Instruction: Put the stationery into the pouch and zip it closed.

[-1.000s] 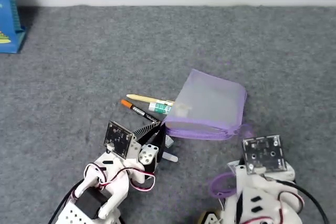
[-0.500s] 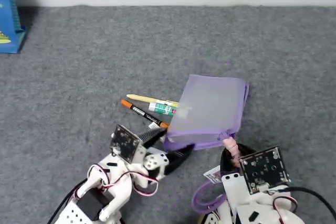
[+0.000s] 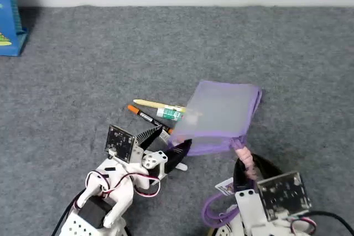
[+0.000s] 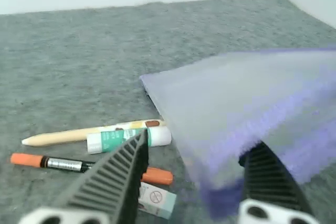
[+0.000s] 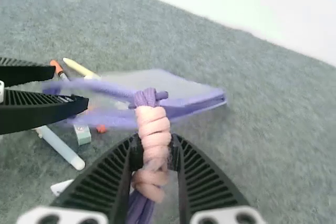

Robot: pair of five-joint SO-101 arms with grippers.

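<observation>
Right gripper (image 5: 155, 142) is clamped on the pink cord (image 5: 152, 129) tied to the zip pull, holding that end of the pouch (image 3: 221, 114) off the counter (image 3: 83, 70).

Left gripper (image 4: 202, 150) has its jaws wide apart. The pouch's near-left corner sits between them but isn't pinched.

Key geometry: the zip edge is the pouch's near edge and runs straight from the left gripper (image 3: 168, 139) to the right gripper (image 3: 247, 161). The pull is at the right end of it, so my read is that any zip travel goes along that line towards the left arm.

Nothing is in the pouch yet:
- Pencil (image 4: 79, 136), glue stick (image 4: 128, 137) and marker (image 4: 63, 163) lie roughly parallel, just beside the pouch's left side, beyond the left gripper. Their long axes point at the pouch.
- The glue stick's end touches or tucks under the pouch edge; can't tell which.
- Eraser (image 4: 155, 200) is right by the left gripper.
- Pen (image 5: 60, 148) lies on the counter near the left gripper.

The left arm is clearly nearer all of it. The right arm is tied up with the cord, so the loading falls to the left.
</observation>
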